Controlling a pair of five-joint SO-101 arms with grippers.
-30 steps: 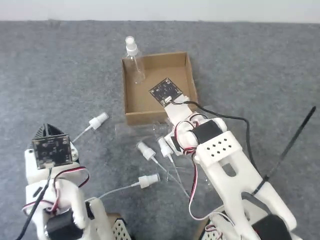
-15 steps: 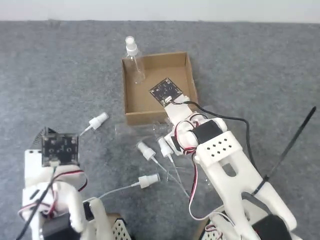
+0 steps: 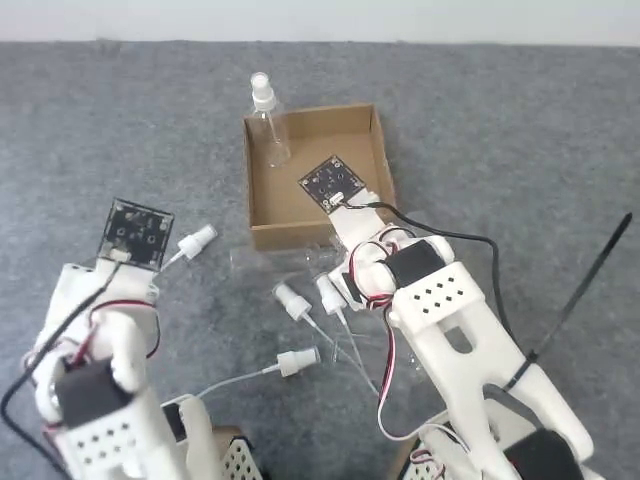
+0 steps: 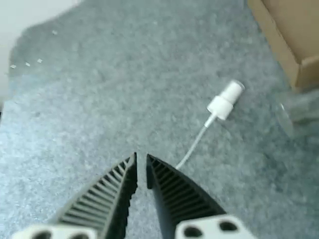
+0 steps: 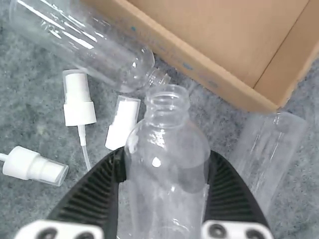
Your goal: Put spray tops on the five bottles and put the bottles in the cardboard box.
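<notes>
My right gripper is shut on a clear uncapped bottle, held neck-up just in front of the cardboard box. One clear bottle lies along the box's front wall and another lies beside the held one. Three spray tops lie near them. A bottle fitted with a spray top stands in the box's far left corner. My left gripper is shut and empty, a short way from a lone spray top and its tube.
Grey carpet covers the table. One of the three spray tops, with a long tube, lies between the two arms. A black cable tie sticks up at the right. The right arm's cables hang over the box's front wall.
My left arm has swung down and forward towards the lone spray top. The right arm and its bottle have not moved.
</notes>
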